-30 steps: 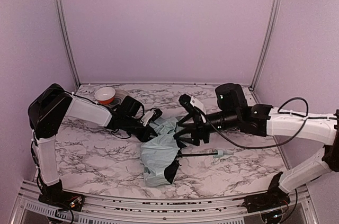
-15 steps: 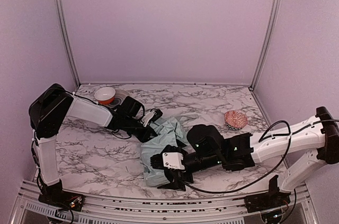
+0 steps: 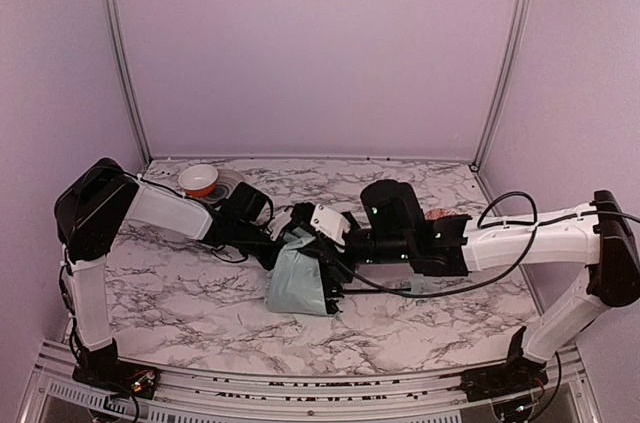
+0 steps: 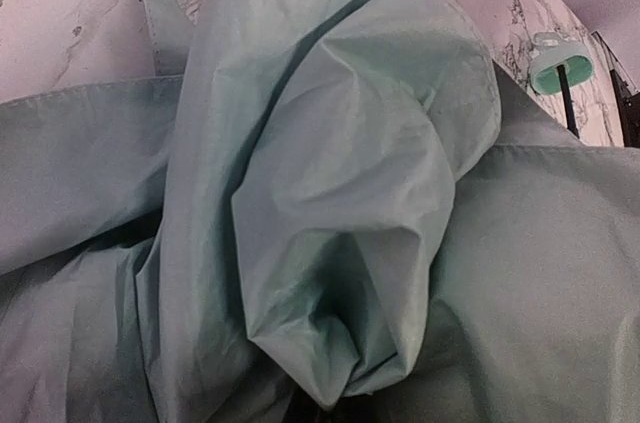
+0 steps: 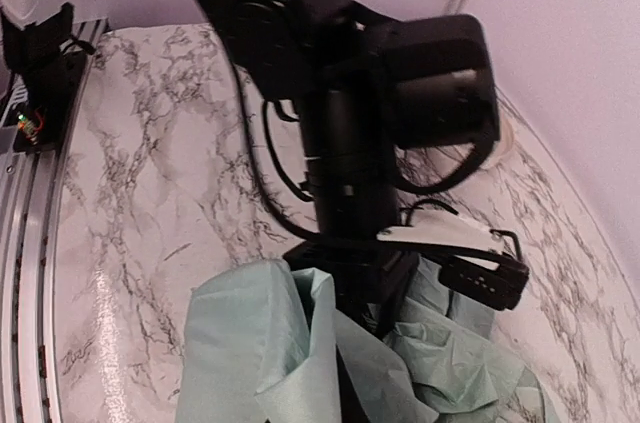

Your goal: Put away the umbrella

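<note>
The umbrella point(image 3: 298, 283) lies mid-table, its pale mint canopy bunched into a compact fold. Its slim black shaft runs right to the small pale green handle point(image 3: 420, 289). My left gripper point(image 3: 289, 239) is at the canopy's far edge, shut on a pinch of fabric. In the left wrist view the canopy point(image 4: 330, 193) fills the frame, with the handle point(image 4: 558, 57) at top right. My right gripper point(image 3: 313, 249) sits right beside the left one, shut on a fold of canopy point(image 5: 290, 363). That fabric hides its fingertips. The left gripper point(image 5: 385, 288) faces it closely.
A red-and-white bowl point(image 3: 198, 180) stands on a grey round plate at the back left. A red patterned bowl point(image 3: 441, 214) peeks out behind the right arm. Lilac walls close the back and sides. A metal rail point(image 3: 300, 395) runs along the near edge.
My right arm swept from the canopy's near end back up to the left gripper and went from open to shut. The canopy's lower part came with it and now lies folded shorter.
</note>
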